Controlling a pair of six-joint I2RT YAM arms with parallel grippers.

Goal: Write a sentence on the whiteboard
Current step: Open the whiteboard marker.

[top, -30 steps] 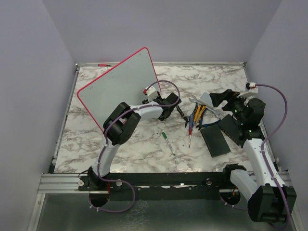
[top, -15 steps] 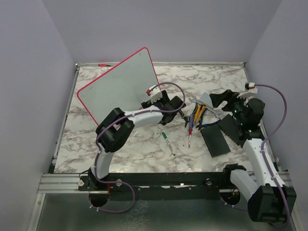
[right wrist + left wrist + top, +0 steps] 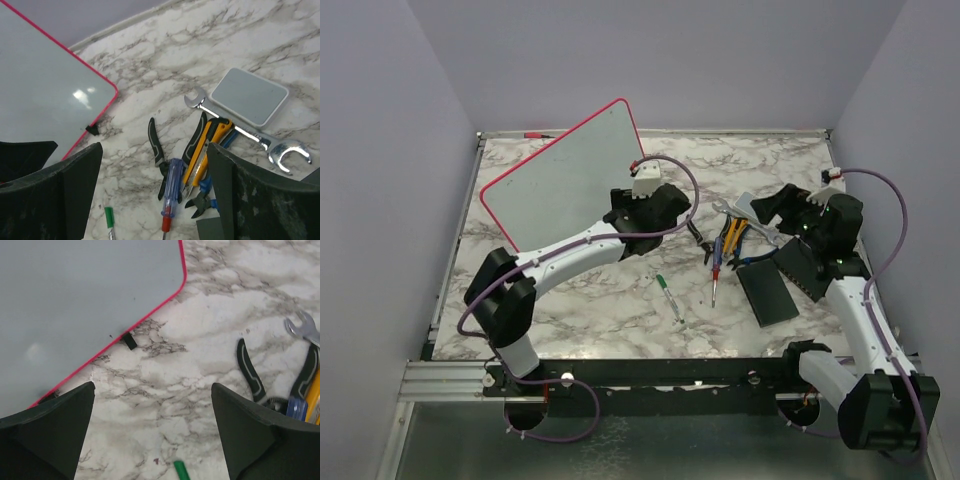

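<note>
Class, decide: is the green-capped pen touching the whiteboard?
Apart. The top view shows the green-capped pen lying on the marble table, well clear of the whiteboard and its red rim, with bare tabletop between them.

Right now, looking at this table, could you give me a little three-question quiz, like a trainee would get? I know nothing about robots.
1. True or false: the left gripper is holding the green marker.
2. The whiteboard has a rim of which colour? A blue, B red-pink, C black.
3. Which metal tool lies right against the small white pad?
Key:
1. False: its jaws stand open and empty, and the marker lies on the table.
2. B.
3. The wrench.
</note>
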